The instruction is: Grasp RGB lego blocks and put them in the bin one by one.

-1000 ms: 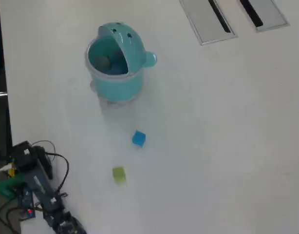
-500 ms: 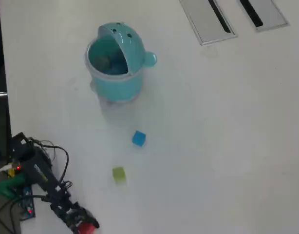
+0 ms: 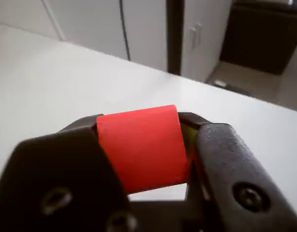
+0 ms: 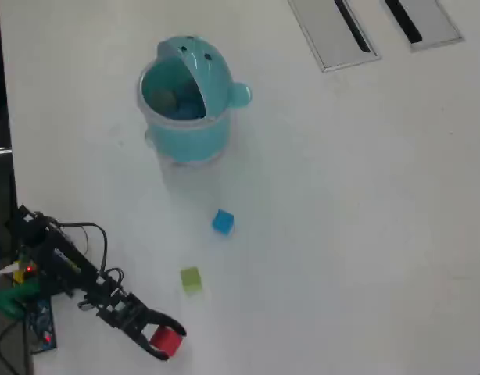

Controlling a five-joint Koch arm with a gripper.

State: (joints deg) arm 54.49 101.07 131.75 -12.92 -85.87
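My gripper is shut on the red block near the table's front left in the overhead view. In the wrist view the red block fills the gap between the two black fingers of my gripper. The yellow-green block lies on the table just above and right of the gripper. Farther up lies the blue block. The teal bin stands at the upper left with its hooded lid tipped back and its mouth open upward.
Two flat grey slotted panels are set into the table at the top right. The arm's base with wires and circuit boards sits at the left edge. The white table stretches to the right.
The arm has swung out from the bottom left corner toward the right, carrying the red block further onto the table. The blue and yellow-green blocks and the bin have not moved.
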